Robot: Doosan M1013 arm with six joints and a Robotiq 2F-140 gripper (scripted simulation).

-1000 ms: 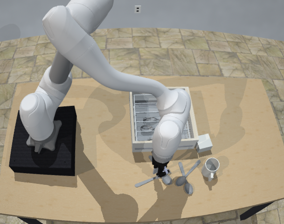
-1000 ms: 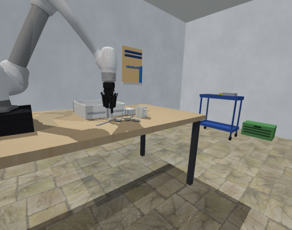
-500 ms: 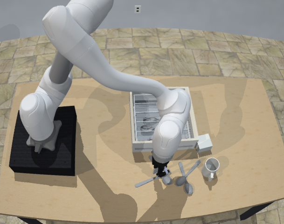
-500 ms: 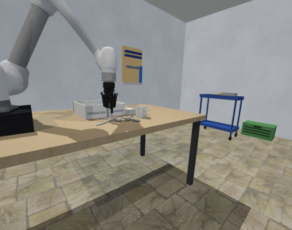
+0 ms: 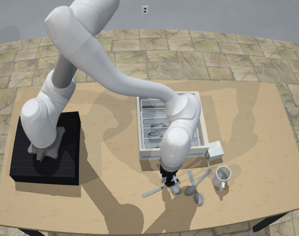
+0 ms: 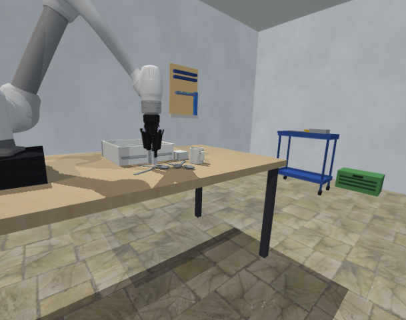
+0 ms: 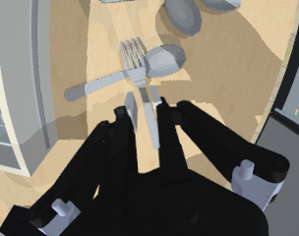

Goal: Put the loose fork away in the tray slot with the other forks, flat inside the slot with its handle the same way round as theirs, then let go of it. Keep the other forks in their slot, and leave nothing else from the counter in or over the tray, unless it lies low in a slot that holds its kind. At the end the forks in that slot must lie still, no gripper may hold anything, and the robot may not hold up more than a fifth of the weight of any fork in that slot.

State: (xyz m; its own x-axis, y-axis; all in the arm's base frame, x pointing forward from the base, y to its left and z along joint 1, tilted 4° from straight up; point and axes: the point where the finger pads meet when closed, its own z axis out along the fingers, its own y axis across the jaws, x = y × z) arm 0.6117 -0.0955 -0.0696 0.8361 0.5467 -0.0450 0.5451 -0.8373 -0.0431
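The loose fork (image 5: 154,191) (image 6: 143,171) (image 7: 138,76) lies across a spoon (image 5: 176,190) (image 7: 164,61) on the table in front of the tray. Its tines point away from the gripper in the wrist view, and its handle runs back between the fingers. My gripper (image 5: 169,183) (image 6: 155,160) (image 7: 143,97) points down, low over the fork, with its fingers slightly apart around the handle and no clear grip on it. The white slotted tray (image 5: 142,132) stands inside a pale box (image 5: 205,127) (image 6: 113,151). Cutlery heads (image 5: 158,125) show in it; the arm hides the rest.
Two crossed spoons (image 5: 190,190) (image 5: 198,198) lie right of the gripper in the top view. A white mug (image 5: 221,175) (image 6: 197,155) stands further right. A small white block (image 5: 215,151) (image 6: 181,154) is by the box's front right corner.
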